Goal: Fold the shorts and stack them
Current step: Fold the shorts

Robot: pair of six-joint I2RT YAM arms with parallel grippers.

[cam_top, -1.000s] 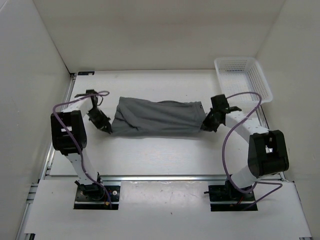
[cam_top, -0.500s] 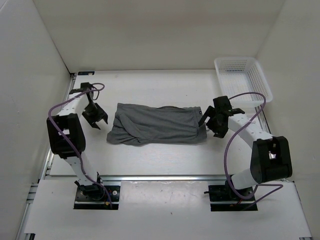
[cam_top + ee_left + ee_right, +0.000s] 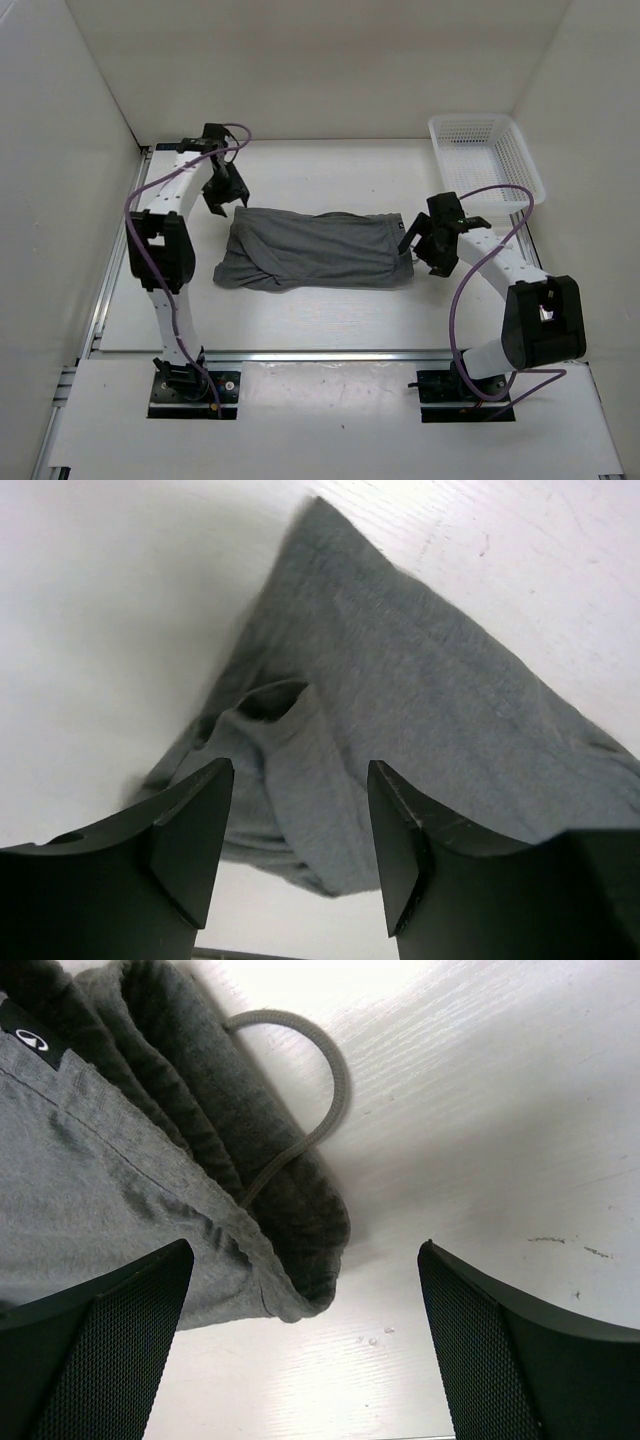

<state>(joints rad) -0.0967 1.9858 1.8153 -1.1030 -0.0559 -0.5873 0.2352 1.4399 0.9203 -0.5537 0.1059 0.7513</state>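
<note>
Shorts [image 3: 315, 250] stretch 9-to-3 o'clock; my left claw [image 3: 226, 203] part open, empty, at 10 corner; right claw [image 3: 423, 252] wide, empty, at 3 end.

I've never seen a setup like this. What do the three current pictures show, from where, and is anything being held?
Two white robot arms are bolted at the near edge of a table. One picture looks down from above and behind them. The other two come from a camera on each wrist, so the dark shapes at the bottom are that arm's own fingers. Grey shorts lie bunched on the table; a white mesh basket sits at the far right corner. The left pincer hovers at the shorts' left end, the right pincer at the waistband end with its drawstring. Both are open and hold nothing.
</note>
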